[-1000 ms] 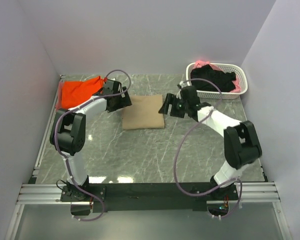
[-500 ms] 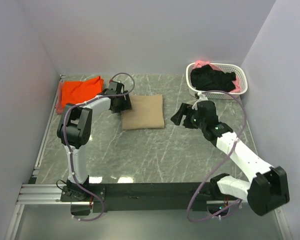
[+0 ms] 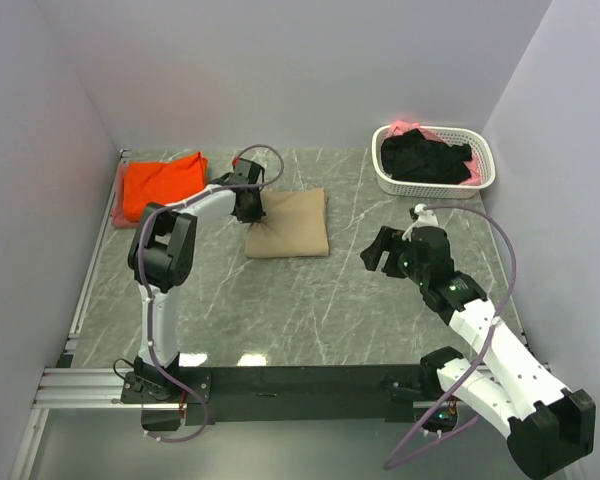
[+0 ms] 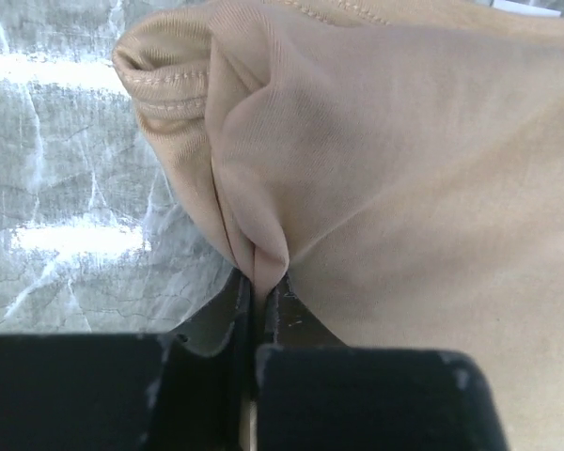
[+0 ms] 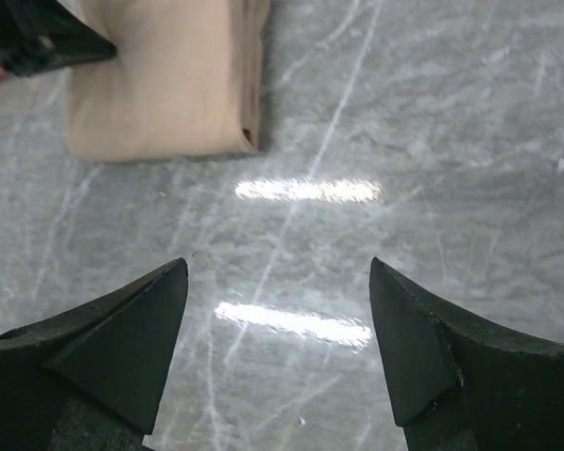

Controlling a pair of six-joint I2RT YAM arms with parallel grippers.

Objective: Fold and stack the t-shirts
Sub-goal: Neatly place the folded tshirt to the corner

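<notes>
Right gripper point(image 3: 378, 250) has withdrawn from the folded tan t-shirt point(image 3: 288, 223) toward the near right. Its jaws stand apart over the bare table point(image 3: 310, 300), holding nothing. Left gripper point(image 4: 260, 282) has advanced onto the shirt's left edge and closed, pinching a fold of tan cloth. Orange t-shirt point(image 3: 160, 183) lies unchanged at far left. Black and pink shirts point(image 3: 425, 158) remain in the basket point(image 3: 420, 187).

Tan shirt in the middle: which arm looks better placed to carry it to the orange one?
Left, probably. The left gripper is shut on the tan shirt, at its side nearer the orange shirt; the right gripper is open, away from both.
</notes>
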